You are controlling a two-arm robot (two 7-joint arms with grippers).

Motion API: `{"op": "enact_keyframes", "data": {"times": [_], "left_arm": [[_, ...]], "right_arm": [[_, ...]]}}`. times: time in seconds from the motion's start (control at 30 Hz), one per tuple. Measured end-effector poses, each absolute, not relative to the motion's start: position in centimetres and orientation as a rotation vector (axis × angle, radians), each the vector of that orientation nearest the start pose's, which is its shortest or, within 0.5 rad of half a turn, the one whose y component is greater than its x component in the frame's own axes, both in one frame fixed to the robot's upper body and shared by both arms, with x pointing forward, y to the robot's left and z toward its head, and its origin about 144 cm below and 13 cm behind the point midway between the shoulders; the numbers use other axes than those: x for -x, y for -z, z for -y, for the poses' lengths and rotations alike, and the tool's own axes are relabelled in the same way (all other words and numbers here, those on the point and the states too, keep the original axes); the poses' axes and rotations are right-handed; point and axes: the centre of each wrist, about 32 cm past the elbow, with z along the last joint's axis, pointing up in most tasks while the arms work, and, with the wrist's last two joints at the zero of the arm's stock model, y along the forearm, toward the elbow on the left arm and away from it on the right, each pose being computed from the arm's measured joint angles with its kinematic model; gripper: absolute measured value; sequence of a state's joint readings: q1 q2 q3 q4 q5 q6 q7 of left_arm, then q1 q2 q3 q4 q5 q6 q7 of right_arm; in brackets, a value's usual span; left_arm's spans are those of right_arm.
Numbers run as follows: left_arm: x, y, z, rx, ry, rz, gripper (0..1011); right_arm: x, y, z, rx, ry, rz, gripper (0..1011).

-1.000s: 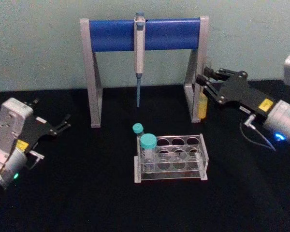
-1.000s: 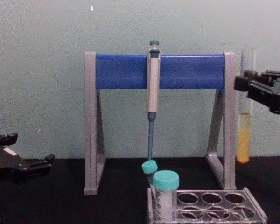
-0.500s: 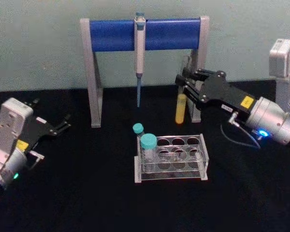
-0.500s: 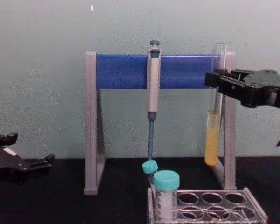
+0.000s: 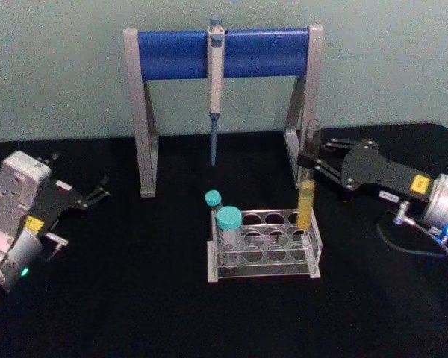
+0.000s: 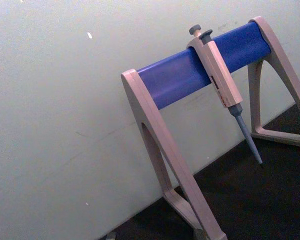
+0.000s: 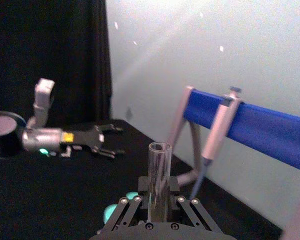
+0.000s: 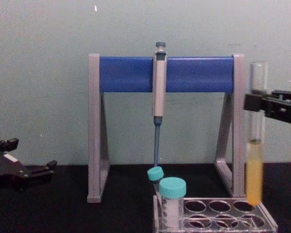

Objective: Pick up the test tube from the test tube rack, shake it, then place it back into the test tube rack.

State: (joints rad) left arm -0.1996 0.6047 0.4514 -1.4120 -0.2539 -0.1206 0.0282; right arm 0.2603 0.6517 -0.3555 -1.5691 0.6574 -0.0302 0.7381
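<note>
My right gripper (image 5: 308,154) is shut on the upper part of the test tube (image 5: 307,201), a long clear tube with yellow liquid in its lower part. It hangs upright over the far right corner of the clear test tube rack (image 5: 265,258). In the chest view the test tube (image 8: 254,165) ends about level with the top plate of the rack (image 8: 218,215), with the right gripper (image 8: 256,99) high on the glass. From the right wrist, the tube (image 7: 159,170) rises between the right gripper (image 7: 157,201). My left gripper (image 5: 89,195) rests open at the table's left.
Two teal-capped tubes (image 5: 229,220) stand in the rack's left holes. A grey-and-blue pipette stand (image 5: 224,52) with a hanging pipette (image 5: 215,74) stands behind the rack, its right leg (image 5: 297,153) close to the right gripper. Black cloth covers the table.
The right gripper swung the tube left in front of the stand, then back right, lower and nearer, so it now hangs over the rack's far right corner. The left arm has not moved.
</note>
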Motion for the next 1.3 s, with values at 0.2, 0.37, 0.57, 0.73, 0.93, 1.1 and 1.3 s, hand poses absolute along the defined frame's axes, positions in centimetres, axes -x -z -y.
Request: {"op": "enact_keyframes", "data": {"times": [0.2, 0.37, 0.57, 0.73, 0.93, 1.1, 1.3], "left_arm": [[-48.9, -114.0, -31.0, -0.305, -1.248, 0.285, 1001], [-48.9, -114.0, -31.0, -0.304, -1.248, 0.285, 1001], [-48.9, -114.0, -31.0, -0.304, -1.248, 0.285, 1001], [-48.9, -114.0, -31.0, -0.304, -1.248, 0.285, 1001], [-48.9, -114.0, -31.0, -0.304, -1.248, 0.285, 1001], [-48.9, -114.0, -31.0, -0.304, -1.248, 0.285, 1001], [-48.9, -114.0, -31.0, -0.304, -1.248, 0.285, 1001]], "right_arm": [[-50.7, -122.8, 32.7, 0.035, 0.625, 0.11, 235], [-51.8, -122.8, 31.9, 0.044, 0.693, 0.165, 235], [-53.4, -122.7, 30.1, 0.037, 0.718, 0.196, 235], [-54.2, -122.6, 28.6, 0.014, 0.694, 0.196, 235], [-54.2, -122.5, 27.8, -0.038, 0.614, 0.161, 235], [-53.8, -122.4, 27.9, -0.074, 0.548, 0.123, 235], [-53.0, -122.2, 29.1, -0.09, 0.477, 0.078, 235]]}}
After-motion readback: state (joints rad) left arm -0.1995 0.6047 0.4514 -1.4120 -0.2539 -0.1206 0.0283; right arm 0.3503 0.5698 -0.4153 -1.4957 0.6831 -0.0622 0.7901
